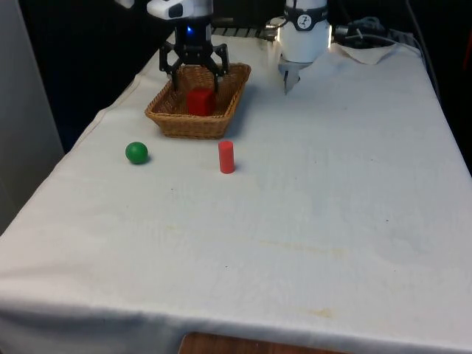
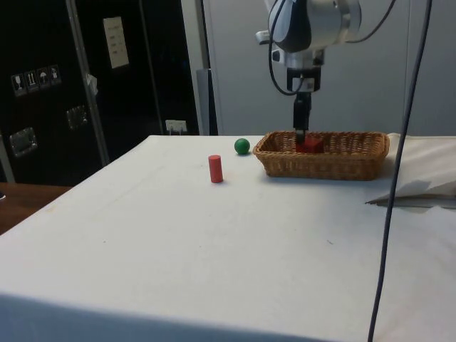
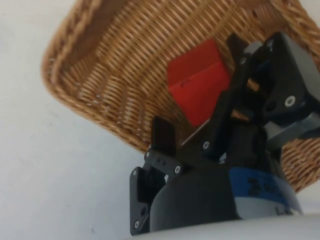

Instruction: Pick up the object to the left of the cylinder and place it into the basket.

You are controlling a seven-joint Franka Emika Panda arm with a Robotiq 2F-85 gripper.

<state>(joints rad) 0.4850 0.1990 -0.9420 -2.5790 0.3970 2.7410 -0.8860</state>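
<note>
gripper over basket, jaws spread apart, red cube lying loose inside; green ball, red cylinder on cloth.

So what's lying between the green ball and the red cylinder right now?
Nothing: bare white cloth between the green ball and the red cylinder, seen in the front view.

Ball & cylinder stand well apart, open cloth between.

red cube, green ball, tan basket
</note>
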